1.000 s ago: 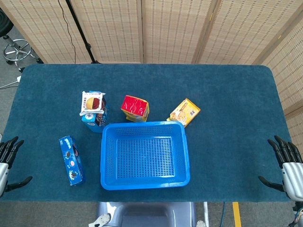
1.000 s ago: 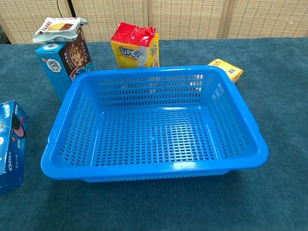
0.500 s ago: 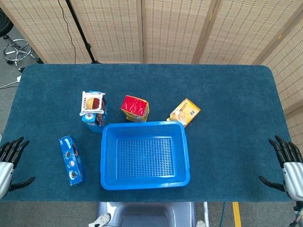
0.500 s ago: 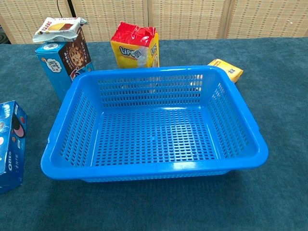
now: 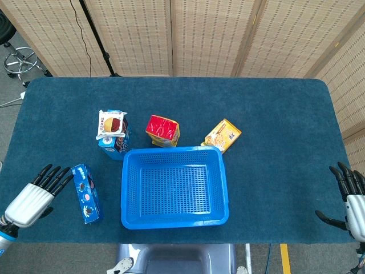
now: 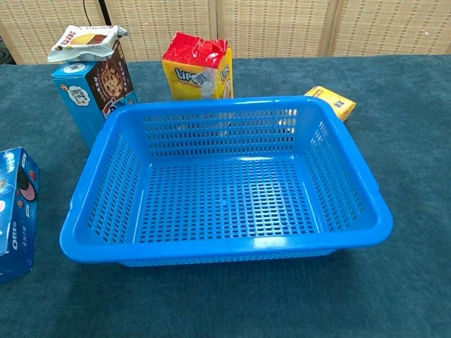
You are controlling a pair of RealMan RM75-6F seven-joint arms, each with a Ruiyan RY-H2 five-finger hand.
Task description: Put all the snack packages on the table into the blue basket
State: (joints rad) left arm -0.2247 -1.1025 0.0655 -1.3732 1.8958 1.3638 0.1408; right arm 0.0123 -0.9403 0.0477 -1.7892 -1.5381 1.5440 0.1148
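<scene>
Oreo box [image 5: 86,193]: lies flat just right of the left hand's [image 5: 35,196] spread, empty fingertips; blue basket [image 5: 174,187] beyond it, nothing inside. Red-yellow bag [image 5: 162,131], orange packet [image 5: 222,135], upright blue carton [image 5: 114,136] farther off. Right hand [image 5: 349,201]: spread, empty, well apart. Risk: a shallow grasp may push the box away.

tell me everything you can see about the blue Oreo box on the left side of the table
The Oreo box is a long, narrow blue carton, cardboard by its look, printed with cookie pictures and white Oreo lettering. It lies flat on the dark blue table cover, its long side running roughly toward and away from the robot, left of the blue basket with a gap between them. It looks closed and undamaged. The left hand, fingers spread, hovers just to its left; contact cannot be confirmed.
</scene>
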